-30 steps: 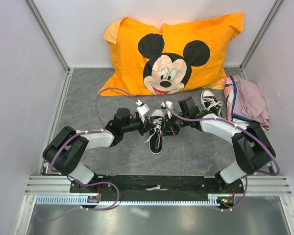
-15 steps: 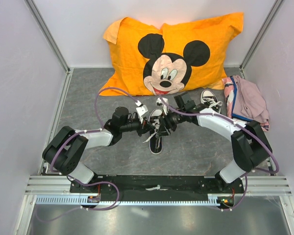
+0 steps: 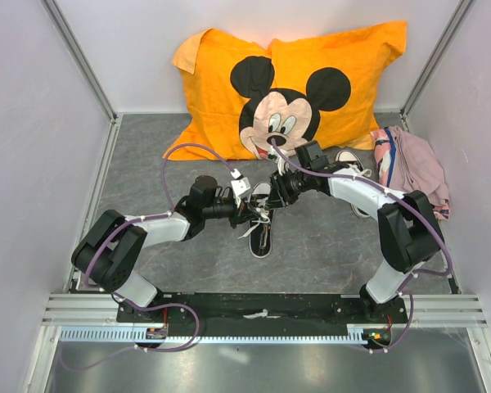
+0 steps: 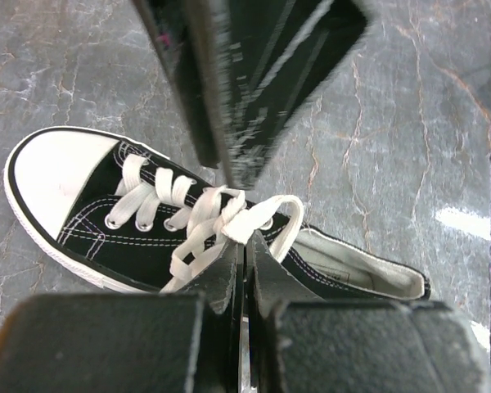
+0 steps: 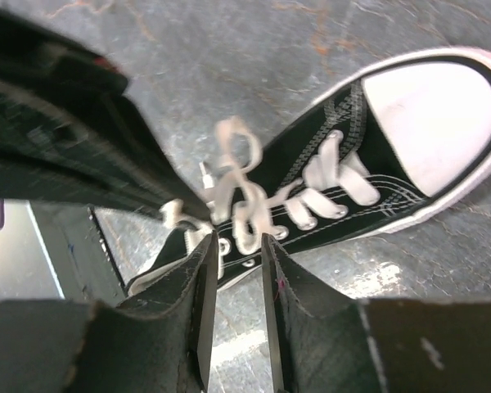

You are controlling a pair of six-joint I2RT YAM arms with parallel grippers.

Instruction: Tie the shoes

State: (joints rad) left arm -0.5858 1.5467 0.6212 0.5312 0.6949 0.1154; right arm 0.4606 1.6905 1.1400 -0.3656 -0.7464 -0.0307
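One black sneaker (image 3: 261,235) with a white toe cap lies mid-table, toe toward the far side. My left gripper (image 3: 259,213) is over its laces, shut on a white lace (image 4: 244,223) just beside the knot. In the left wrist view the shoe (image 4: 90,221) lies toe to the left. My right gripper (image 3: 277,195) hovers at the shoe's far right. Its jaws stand narrowly apart and hold nothing, with a lace loop (image 5: 233,205) just beyond the fingertips (image 5: 206,246). The second sneaker (image 3: 349,156) lies at the right, mostly hidden by my right arm.
An orange Mickey Mouse pillow (image 3: 286,90) leans on the back wall. A pile of pink cloth (image 3: 411,170) sits at the right wall. White walls and metal rails close in both sides.
My right gripper has moved up and toward the far side, away from the shoe's right side. My left gripper has stayed on the lace, shifting slightly.
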